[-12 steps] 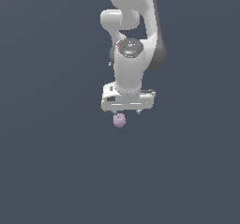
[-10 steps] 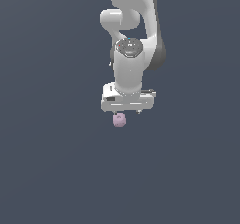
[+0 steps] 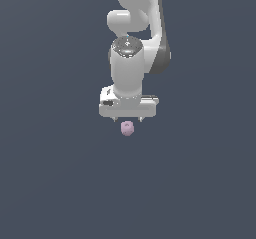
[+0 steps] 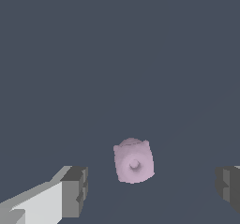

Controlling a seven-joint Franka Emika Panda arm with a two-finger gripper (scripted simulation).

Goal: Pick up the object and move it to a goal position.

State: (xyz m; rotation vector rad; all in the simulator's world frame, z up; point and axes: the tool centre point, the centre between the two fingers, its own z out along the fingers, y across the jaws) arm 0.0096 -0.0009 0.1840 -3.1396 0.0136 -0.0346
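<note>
The object (image 3: 127,128) is a small pale pink-lilac lumpy blob with a dimple on top. In the exterior view it lies on the flat grey floor just below the white gripper (image 3: 127,118). In the wrist view the object (image 4: 133,160) sits between the two dark grey fingertips (image 4: 75,191), nearer to one of them, with floor showing on both sides. The gripper (image 4: 151,185) is open and touches nothing. Its fingers are much wider apart than the object.
The white arm (image 3: 131,53) rises straight above the gripper in the exterior view. The plain dark grey floor (image 3: 60,173) fills the rest of both views. No goal marker shows.
The gripper has barely moved, just a little to the left in the exterior view. The object has not moved.
</note>
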